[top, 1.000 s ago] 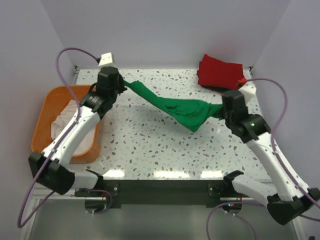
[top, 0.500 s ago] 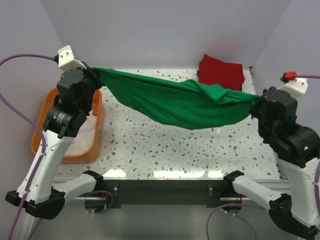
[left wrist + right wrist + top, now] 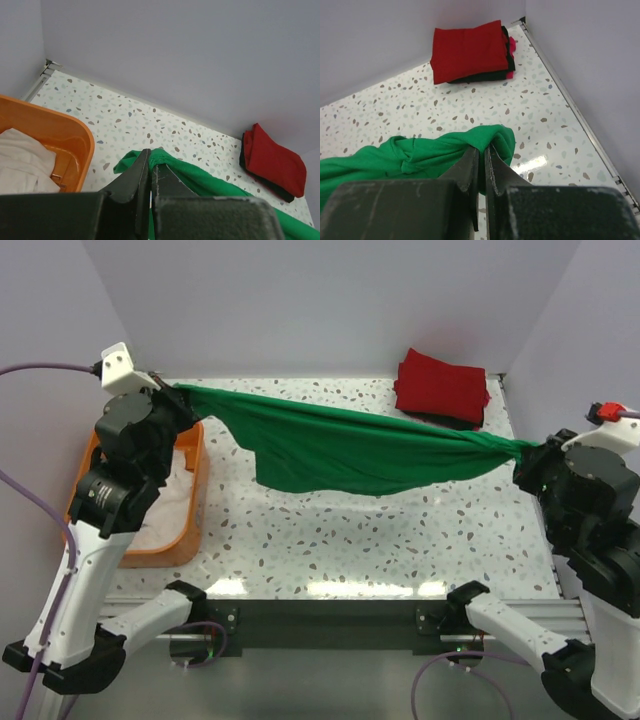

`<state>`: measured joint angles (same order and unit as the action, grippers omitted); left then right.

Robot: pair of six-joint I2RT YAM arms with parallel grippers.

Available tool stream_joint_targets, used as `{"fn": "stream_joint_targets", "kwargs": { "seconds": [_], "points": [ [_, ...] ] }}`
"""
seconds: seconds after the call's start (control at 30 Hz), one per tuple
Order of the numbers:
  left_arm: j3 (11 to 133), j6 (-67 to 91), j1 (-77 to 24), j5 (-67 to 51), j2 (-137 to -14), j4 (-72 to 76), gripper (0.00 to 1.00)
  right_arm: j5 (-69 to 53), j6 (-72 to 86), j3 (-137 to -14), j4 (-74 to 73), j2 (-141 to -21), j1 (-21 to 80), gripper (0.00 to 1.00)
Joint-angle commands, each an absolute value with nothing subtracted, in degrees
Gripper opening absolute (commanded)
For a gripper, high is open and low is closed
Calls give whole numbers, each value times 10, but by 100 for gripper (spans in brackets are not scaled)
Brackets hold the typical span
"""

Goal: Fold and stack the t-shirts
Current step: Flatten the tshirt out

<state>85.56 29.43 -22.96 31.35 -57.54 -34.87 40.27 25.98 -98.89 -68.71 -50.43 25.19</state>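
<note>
Mid-air: we mark left tool [image 3: 178, 393] and right tool [image 3: 527, 450], each pressed together, pinching one end of bright green cotton t-shirt [image 3: 350, 450]. Shirt hangs stretched between them above speckled white surface [image 3: 350, 540], sagging mid-span, not yet folded. Left side: orange plastic basket [image 3: 197, 475] holds off-white garment [image 3: 160, 525], which we judge awaits folding. Far right corner: red t-shirt [image 3: 442, 385] folded, stacked on black and pink ones. We reckon three done, two left.

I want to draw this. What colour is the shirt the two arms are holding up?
The shirt is bright green, clearest in the top view.
</note>
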Motion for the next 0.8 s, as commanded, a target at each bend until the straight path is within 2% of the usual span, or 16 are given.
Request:
{"fn": "stream_joint_targets", "kwargs": {
  "seconds": [0.0, 0.23, 0.4, 0.57, 0.63, 0.7, 0.77],
  "points": [
    [874, 295, -222, 326, -554, -325, 0, 433, 233, -1019, -676, -497, 250, 0],
    [883, 291, -222, 302, -572, -303, 0, 423, 216, -1038, -663, -519, 250, 0],
    [877, 263, -221, 318, -661, -222, 0, 453, 186, -1030, -616, -599, 250, 0],
    [1035, 243, -208, 247, -829, -250, 0, 477, 139, -1128, -605, -698, 240, 0],
    [1127, 233, -199, 223, -880, -279, 0, 475, 128, -1217, -634, -742, 227, 0],
    [1177, 236, -184, 180, -903, -296, 0, 467, 113, -1281, -656, -757, 218, 0],
    [1208, 231, -173, 130, -916, -301, 0, 445, 114, -1295, -665, -750, 217, 0]
  ]
}}
